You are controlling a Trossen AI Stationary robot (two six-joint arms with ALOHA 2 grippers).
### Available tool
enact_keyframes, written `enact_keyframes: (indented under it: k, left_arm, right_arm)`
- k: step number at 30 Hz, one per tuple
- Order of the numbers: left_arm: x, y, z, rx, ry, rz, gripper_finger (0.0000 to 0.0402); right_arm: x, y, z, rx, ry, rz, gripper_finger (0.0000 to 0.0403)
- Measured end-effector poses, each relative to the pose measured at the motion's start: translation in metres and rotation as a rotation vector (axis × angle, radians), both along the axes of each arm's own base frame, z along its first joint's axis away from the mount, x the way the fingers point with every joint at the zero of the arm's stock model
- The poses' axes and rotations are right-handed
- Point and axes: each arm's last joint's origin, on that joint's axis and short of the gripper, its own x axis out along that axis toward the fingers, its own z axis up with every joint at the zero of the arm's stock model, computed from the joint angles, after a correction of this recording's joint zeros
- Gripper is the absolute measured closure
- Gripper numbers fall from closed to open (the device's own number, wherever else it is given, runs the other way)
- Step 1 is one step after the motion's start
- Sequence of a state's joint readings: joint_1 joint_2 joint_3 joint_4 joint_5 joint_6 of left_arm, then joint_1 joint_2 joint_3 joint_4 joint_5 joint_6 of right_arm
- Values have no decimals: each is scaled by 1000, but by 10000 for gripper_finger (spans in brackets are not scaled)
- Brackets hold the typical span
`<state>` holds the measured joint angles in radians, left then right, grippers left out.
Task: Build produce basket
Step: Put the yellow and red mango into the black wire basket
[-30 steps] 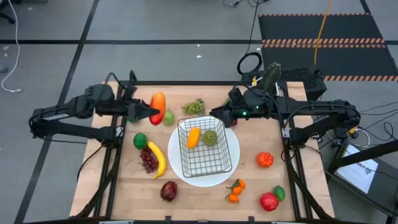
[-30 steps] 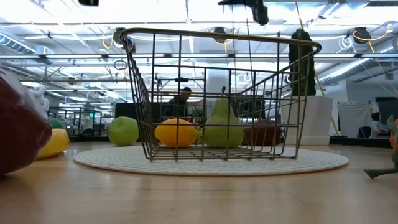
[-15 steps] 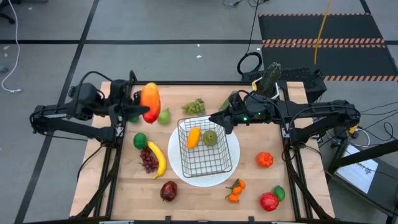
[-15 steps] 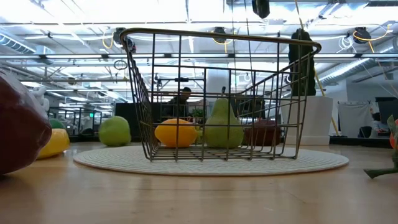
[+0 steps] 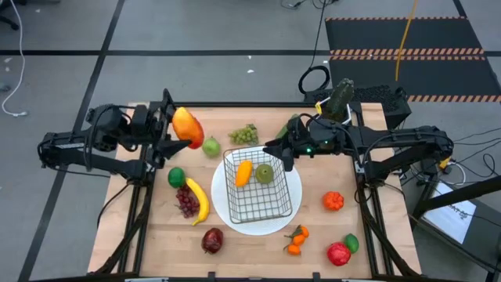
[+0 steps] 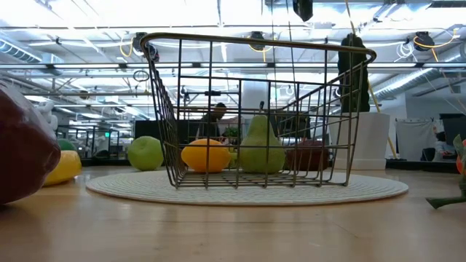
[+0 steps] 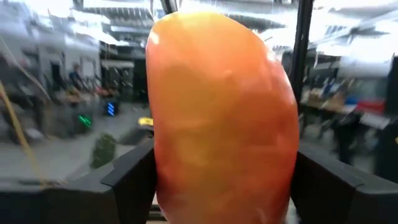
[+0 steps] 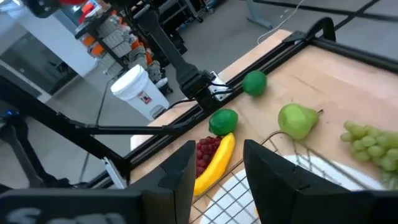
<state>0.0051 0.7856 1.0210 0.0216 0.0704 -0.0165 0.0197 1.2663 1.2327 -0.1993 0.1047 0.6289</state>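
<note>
Lifted higher, left gripper (image 5: 174,129) apparently clamps orange-red fruit (image 5: 186,126).

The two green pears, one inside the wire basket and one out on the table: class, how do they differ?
The pear in the basket stands upright behind wire mesh on the white plate; the loose pear lies on its side on bare wood, beside the green grapes. Both are green and about the same size.

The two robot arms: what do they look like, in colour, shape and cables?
Both arms are dark, nearly black, built of slim jointed segments. The left pincer and right pincer each end in two flat dark fingers. Small green lights glow near the right wrist. Black cables loop along the right arm.
</note>
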Motion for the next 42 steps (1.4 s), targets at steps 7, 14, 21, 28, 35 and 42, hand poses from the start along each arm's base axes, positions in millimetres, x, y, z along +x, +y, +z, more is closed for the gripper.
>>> enact_keyframes:
  k: [7,14,21,28,35,42]
  left_arm:
    - [0,0,0,229,-14,65,115]
    - [4,2,-1,303,-2,154,100]
    - [4,2,-1,322,-6,168,113]
    - [4,2,-1,202,-5,137,104]
    - [4,2,-1,21,-1,89,104]
    - [4,2,-1,-248,7,17,109]
  right_arm:
    - [0,-6,0,-72,9,1,273]
    - [-1,-19,0,-111,15,-29,273]
    - [-1,-31,0,-113,17,-70,273]
    - [-2,-37,0,-107,17,-94,273]
    - [-2,-37,0,-33,5,-118,273]
    - [-2,-36,0,80,-13,-153,273]
